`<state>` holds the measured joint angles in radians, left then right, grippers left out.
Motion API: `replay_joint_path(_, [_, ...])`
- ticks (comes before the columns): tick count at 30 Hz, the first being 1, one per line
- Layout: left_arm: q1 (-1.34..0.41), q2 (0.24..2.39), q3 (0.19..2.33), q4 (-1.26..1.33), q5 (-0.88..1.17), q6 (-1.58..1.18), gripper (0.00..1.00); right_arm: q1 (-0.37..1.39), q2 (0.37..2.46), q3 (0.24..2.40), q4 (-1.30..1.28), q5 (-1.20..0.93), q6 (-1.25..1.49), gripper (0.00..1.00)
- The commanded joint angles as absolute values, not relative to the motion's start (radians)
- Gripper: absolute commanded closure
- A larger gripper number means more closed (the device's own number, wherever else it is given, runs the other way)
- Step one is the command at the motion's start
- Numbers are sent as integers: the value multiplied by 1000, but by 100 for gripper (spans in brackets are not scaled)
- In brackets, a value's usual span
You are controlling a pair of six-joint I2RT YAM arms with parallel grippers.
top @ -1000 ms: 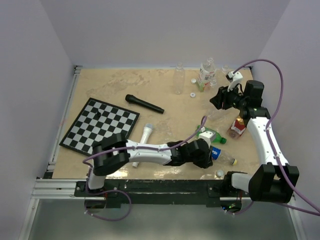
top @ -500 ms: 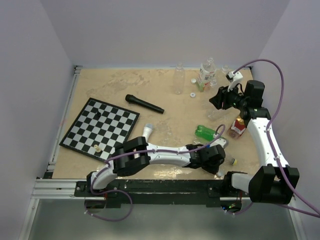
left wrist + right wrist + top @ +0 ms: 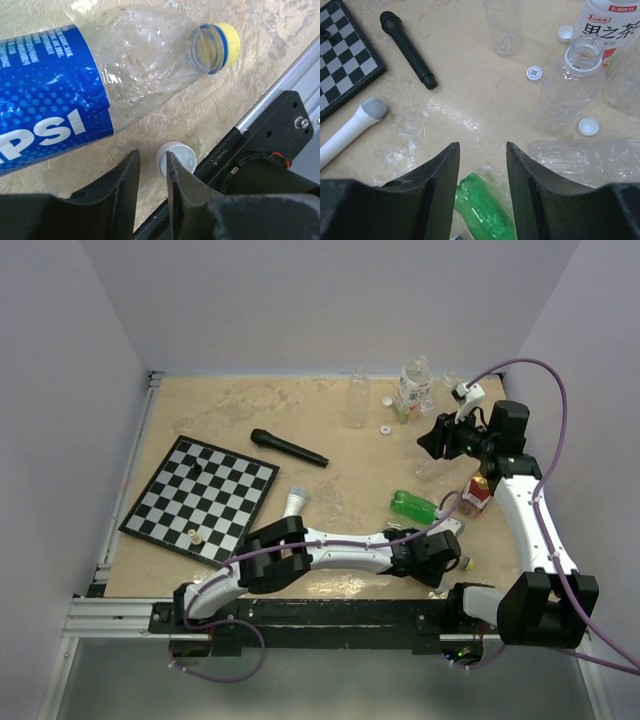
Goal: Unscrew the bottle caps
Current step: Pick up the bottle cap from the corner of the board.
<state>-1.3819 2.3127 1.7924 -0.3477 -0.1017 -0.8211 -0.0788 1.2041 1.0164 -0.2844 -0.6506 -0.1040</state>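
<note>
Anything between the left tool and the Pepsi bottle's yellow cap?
Nothing blocks it. Only bare table separates the left tool from the yellow plastic screw cap; a loose white plastic cap lies beside the tool.

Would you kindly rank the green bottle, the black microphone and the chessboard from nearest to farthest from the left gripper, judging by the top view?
1. Green bottle, just beyond the left gripper.
2. Black microphone, mid-table, farther left.
3. Chessboard, at the left side.
</note>
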Motion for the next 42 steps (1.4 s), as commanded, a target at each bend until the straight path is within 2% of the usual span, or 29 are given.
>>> replay_joint_path(1, [-1401, 2338, 1845, -422, -147, -775, 71, -78, 1180, 1026, -273, -684, -98, 54])
replay_joint_path(11, [-1420, 2335, 1848, -482, -170, -681, 87, -78, 1184, 1028, -276, -678, -100, 54])
replay_joint_path(14, [-1422, 2307, 1818, -468, -164, -663, 100, -78, 1187, 1028, -279, -676, -104, 54])
replay_joint_path(24, [-1394, 1979, 1358, -324, -215, -641, 100, -77, 1186, 1028, -285, -678, -112, 53])
replay_joint_path(31, [-1283, 1723, 1071, -224, -184, -566, 100, -78, 1192, 1026, -285, -683, -117, 54])
replay_joint_path(36, [-1140, 1622, 999, -209, -222, -486, 100, -77, 1192, 1025, -287, -683, -121, 54])
replay_joint_path(42, [-1000, 1652, 1080, -158, -262, -419, 100, -78, 1201, 1022, -287, -683, -126, 54])
